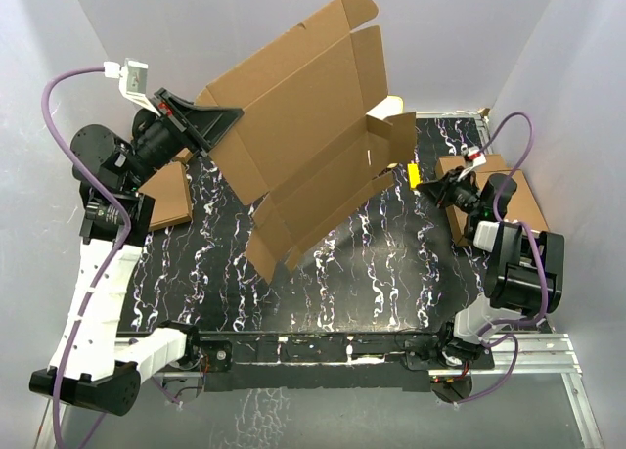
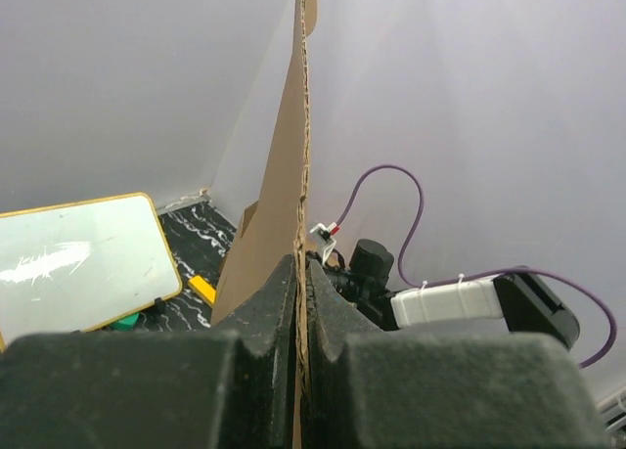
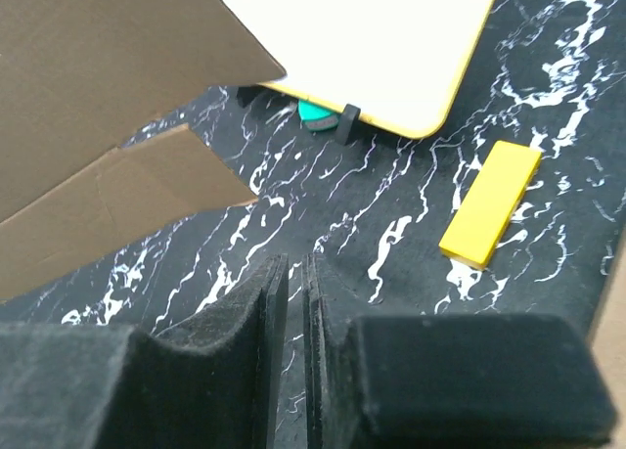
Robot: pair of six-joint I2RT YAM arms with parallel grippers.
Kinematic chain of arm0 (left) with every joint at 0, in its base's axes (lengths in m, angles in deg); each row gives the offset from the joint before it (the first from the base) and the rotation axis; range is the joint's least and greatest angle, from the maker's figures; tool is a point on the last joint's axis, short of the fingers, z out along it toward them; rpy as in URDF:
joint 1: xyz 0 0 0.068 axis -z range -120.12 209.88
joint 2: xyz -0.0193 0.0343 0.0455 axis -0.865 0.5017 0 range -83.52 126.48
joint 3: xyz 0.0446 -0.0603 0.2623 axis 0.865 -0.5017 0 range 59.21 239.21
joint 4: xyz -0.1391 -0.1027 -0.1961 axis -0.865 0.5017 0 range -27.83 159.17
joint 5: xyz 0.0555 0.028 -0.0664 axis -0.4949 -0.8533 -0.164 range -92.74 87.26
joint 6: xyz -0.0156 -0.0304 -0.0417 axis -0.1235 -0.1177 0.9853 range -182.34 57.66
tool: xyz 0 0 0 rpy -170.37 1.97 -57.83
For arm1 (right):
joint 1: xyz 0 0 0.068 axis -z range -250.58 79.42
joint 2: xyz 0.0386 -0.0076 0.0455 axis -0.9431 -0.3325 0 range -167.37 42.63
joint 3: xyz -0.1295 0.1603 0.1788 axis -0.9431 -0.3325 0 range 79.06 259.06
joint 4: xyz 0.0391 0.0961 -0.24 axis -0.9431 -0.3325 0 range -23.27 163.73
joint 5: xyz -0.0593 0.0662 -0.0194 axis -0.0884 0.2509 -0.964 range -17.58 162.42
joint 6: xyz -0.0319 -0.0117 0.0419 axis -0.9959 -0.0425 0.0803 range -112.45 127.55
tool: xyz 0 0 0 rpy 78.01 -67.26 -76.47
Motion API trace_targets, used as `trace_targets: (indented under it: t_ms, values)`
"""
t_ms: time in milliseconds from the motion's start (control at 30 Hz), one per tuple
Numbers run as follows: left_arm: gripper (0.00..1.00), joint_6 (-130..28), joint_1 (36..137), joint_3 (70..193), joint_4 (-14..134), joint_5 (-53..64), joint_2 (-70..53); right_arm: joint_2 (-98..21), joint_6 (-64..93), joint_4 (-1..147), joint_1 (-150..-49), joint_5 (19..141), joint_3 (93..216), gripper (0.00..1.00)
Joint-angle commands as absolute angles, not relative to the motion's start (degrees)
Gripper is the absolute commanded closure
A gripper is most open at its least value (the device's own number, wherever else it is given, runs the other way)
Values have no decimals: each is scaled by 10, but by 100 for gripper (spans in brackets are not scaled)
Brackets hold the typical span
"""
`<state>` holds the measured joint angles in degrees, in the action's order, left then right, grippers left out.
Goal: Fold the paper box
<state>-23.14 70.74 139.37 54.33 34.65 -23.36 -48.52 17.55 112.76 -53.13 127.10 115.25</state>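
The paper box (image 1: 303, 126) is a large brown die-cut cardboard sheet, partly folded, held up tilted over the back of the black marbled table (image 1: 372, 273). Its lower flaps hang near the mat. My left gripper (image 1: 223, 124) is shut on its left edge. In the left wrist view the cardboard edge (image 2: 284, 195) runs straight up out of the left gripper (image 2: 301, 263). My right gripper (image 1: 427, 187) hovers just right of the sheet, apart from it. In the right wrist view the right gripper (image 3: 295, 263) is shut with only a thin slit and nothing in it, and box flaps (image 3: 117, 204) lie to its upper left.
A yellow block (image 3: 491, 202) lies on the mat near the right gripper. A white board with a yellow frame (image 3: 372, 38) lies behind it, with a green piece (image 3: 315, 114) at its edge. Smaller brown boxes sit at the left (image 1: 168, 197) and right (image 1: 509, 190) table edges.
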Motion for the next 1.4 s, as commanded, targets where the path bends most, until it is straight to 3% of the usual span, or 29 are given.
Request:
trace_targets:
  t_ms: [0, 567, 1100, 1367]
  values:
    - [100, -191, 704, 1443, 519, 321, -243, -488, 235, 1244, -505, 1290, 1179, 81]
    - [100, -104, 704, 1496, 469, 336, -217, -600, 413, 1262, -490, 1388, 1344, 74]
    - [100, -107, 704, 1496, 457, 339, -205, -608, 785, 1726, -490, 1504, 1288, 69]
    - [100, -110, 705, 1496, 454, 340, -202, -609, 843, 1781, -494, 1511, 1287, 55]
